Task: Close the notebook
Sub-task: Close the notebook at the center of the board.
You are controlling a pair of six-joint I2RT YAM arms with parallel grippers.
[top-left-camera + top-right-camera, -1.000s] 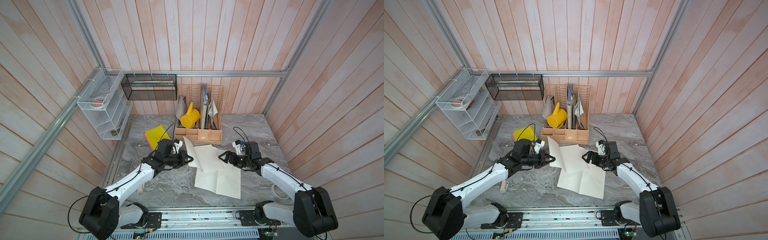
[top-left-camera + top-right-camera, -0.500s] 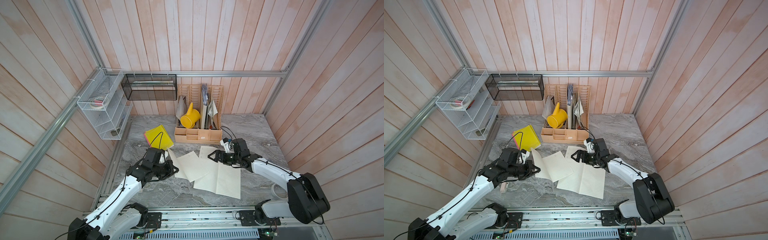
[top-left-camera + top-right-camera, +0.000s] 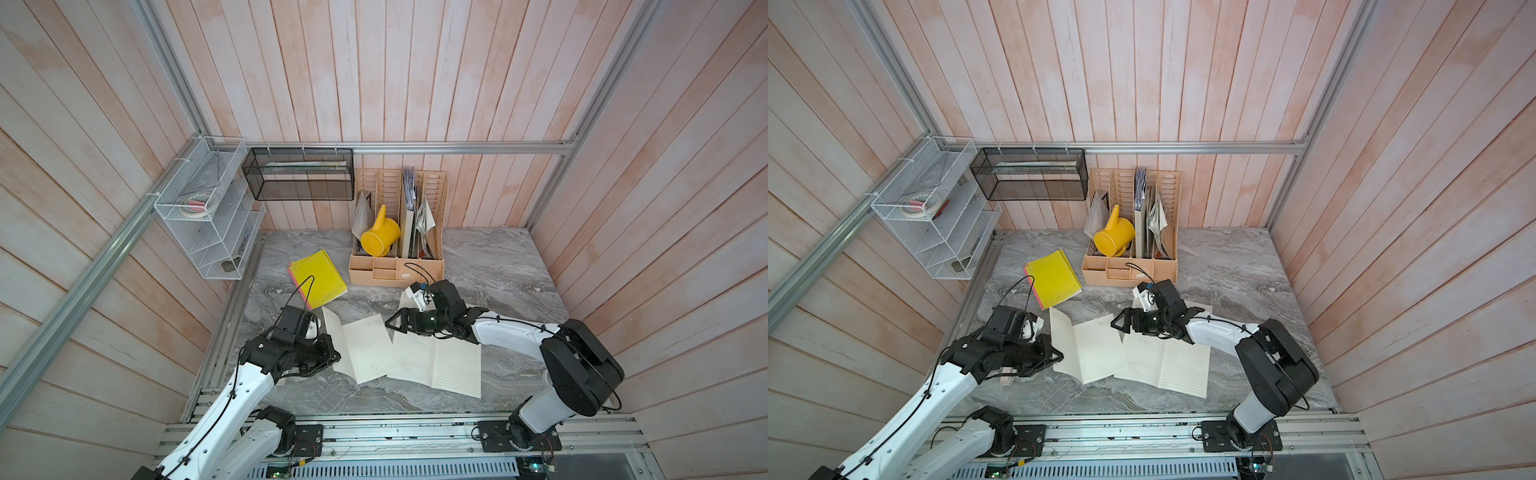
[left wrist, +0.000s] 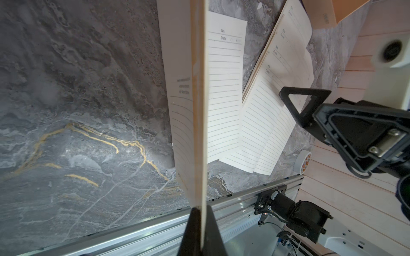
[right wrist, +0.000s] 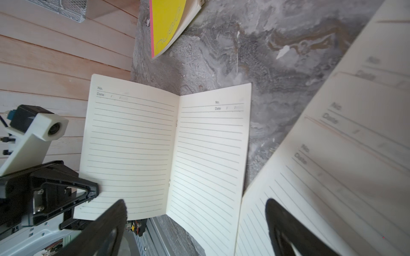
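Two cream lined notebooks lie open side by side on the marble table. My left gripper (image 3: 334, 357) (image 3: 1059, 356) (image 4: 202, 221) is shut on the outer edge of the left notebook (image 3: 361, 349) (image 3: 1088, 349) (image 5: 168, 144), whose held leaf stands up off the table. The right notebook (image 3: 436, 363) (image 3: 1163, 363) (image 4: 266, 124) lies flat with its pages fanned. My right gripper (image 3: 392, 324) (image 3: 1117, 324) (image 5: 195, 204) hangs open above the gap between the two notebooks at their far corners, holding nothing.
A shut yellow notebook (image 3: 318, 282) (image 3: 1054, 280) lies behind the left arm. A wooden organiser (image 3: 397, 272) with a yellow watering can (image 3: 380, 239) stands at the back. A white wire shelf (image 3: 208, 212) and a black mesh basket (image 3: 299, 178) hang on the walls. A tape roll (image 4: 302, 160) sits at the front right.
My left gripper has drawn back toward the front left, pulling its notebook away from the other one. My right gripper has moved left across the pages.
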